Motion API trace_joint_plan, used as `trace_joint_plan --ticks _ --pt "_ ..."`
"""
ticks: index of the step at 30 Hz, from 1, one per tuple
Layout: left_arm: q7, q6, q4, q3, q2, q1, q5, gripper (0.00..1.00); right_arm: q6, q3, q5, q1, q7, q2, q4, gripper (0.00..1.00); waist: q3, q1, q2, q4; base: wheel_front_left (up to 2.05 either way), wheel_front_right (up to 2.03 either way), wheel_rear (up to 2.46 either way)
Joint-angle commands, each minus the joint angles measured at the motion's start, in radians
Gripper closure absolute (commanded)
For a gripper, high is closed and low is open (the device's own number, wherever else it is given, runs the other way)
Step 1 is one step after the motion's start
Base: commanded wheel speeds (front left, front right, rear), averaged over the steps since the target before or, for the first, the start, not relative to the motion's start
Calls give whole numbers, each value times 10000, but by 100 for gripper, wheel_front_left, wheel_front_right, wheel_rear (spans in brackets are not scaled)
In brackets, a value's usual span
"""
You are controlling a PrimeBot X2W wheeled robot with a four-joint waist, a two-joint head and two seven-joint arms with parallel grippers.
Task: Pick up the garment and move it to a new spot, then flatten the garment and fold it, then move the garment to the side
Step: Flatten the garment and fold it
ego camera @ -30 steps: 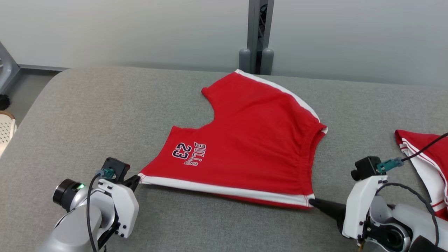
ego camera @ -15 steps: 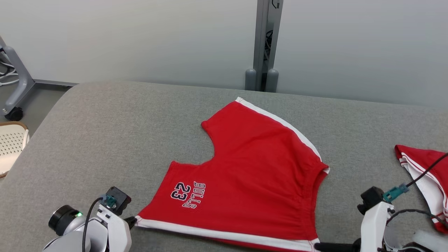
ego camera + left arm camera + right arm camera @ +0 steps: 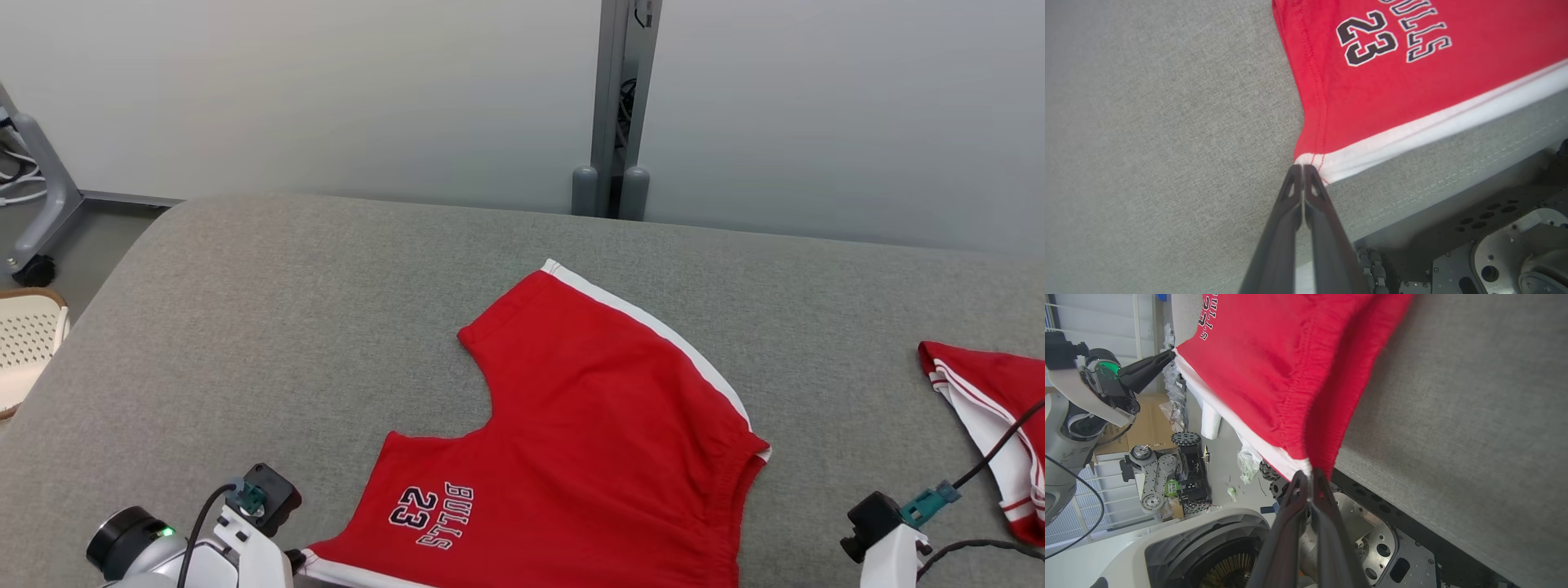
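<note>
The garment (image 3: 588,441) is a pair of red shorts with white side trim and "BULLS 23" print, spread flat on the grey padded table (image 3: 286,310). Its near edge reaches over the table's front edge. My left gripper (image 3: 1303,168) is shut on the white-trimmed leg-hem corner of the garment (image 3: 1412,81). It shows at the bottom left of the head view as the left gripper (image 3: 298,562). My right gripper (image 3: 1309,473) is shut on the waistband corner of the garment (image 3: 1274,355). The trim edge is stretched between the two grips.
A second red and white garment (image 3: 988,408) lies at the table's right edge. A white perforated basket (image 3: 24,343) stands off the table's left side, by a grey frame leg (image 3: 41,204). A grey post (image 3: 616,106) rises behind the table against the pale wall.
The head camera has tilted up. Beyond that shift, both grippers have drawn the garment toward me, so its near edge now hangs past the table's front edge.
</note>
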Motion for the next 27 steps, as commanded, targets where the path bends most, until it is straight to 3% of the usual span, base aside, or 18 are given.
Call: trace_joint_plan --ticks 1,9,18,27 --pt "147 229 -275 105 202 -131 29 100 3 29 84 -1 -118 9 54 100 10 0 -1 -75 0 0 0" --pt "476 878 -1180 670 588 -690 -106 100 3 -327 507 -355 -662 287 -532 100 160 0 -1 -787 0 0 0" --pt "593 942 -839 1413 374 -1708 -614 100 4 -915 786 -935 -1091 875 -820 100 625 0 -1 -1946 0 0 0" --pt "437 1049 215 1875 49 -2948 -333 100 6 -1510 698 -1501 -1462 2148 -187 100 1448 0 -1 -2965 0 0 0"
